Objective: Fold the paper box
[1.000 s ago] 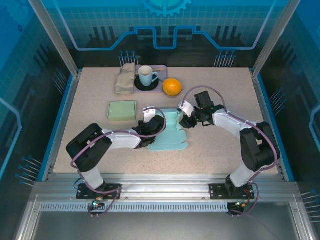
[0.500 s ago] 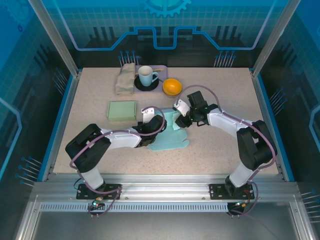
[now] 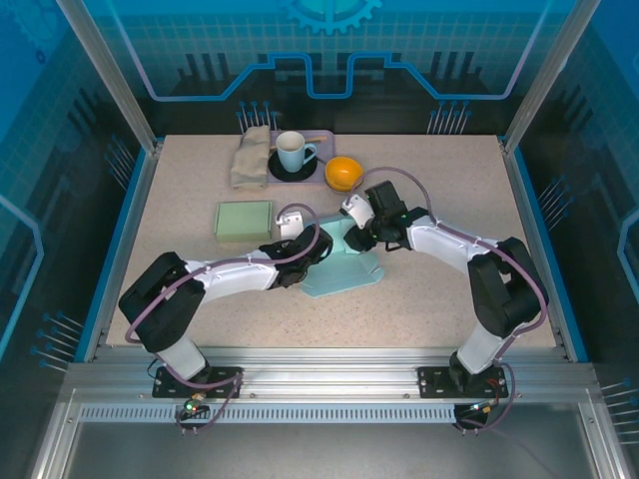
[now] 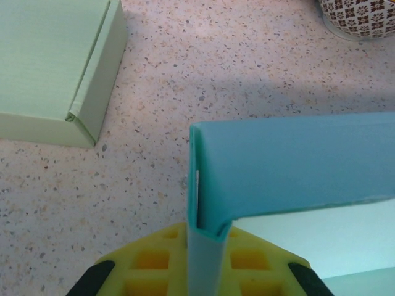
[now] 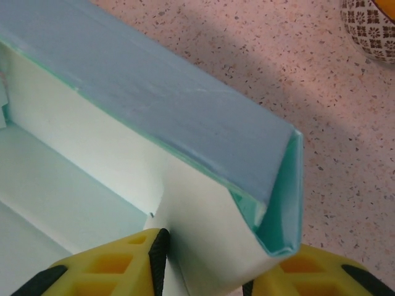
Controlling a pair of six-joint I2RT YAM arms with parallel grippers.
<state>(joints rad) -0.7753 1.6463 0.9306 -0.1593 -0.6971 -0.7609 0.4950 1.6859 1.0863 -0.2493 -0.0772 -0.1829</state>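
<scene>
- Cup (image 3: 292, 151) stands on a dark saucer (image 3: 280, 170) near the desk's (image 3: 439, 299) far edge. I cannot tell what the cup holds.
- Bowl (image 3: 343, 173) sits just right of the saucer with its orange inside facing up. Its patterned outer wall shows in the left wrist view (image 4: 358, 18) and the right wrist view (image 5: 370, 31).
- Folded cloth (image 3: 250, 155) lies left of the cup. A closed green box (image 3: 244, 221) lies nearer, toward the left edge.
- Since a second ago, the right arm has moved slightly left. The two sets of fingers now sit closer together. The sheet's far flap, which was lying lower, now stands up, and the right fingers have narrowed.
- Paper box (image 3: 349, 274), light blue and part-folded, lies mid-desk with its far wall raised between the two arms.
- Left fingers (image 3: 318, 244) are clamped on the left end of that raised wall (image 4: 290, 160). The wall's edge is pinched between the yellow pads (image 4: 203, 265).
- Right fingers (image 3: 361, 232) straddle the wall's folded right corner (image 5: 173, 105), one pad on each side (image 5: 210, 271). They are part-closed, and I cannot tell whether they grip firmly.
</scene>
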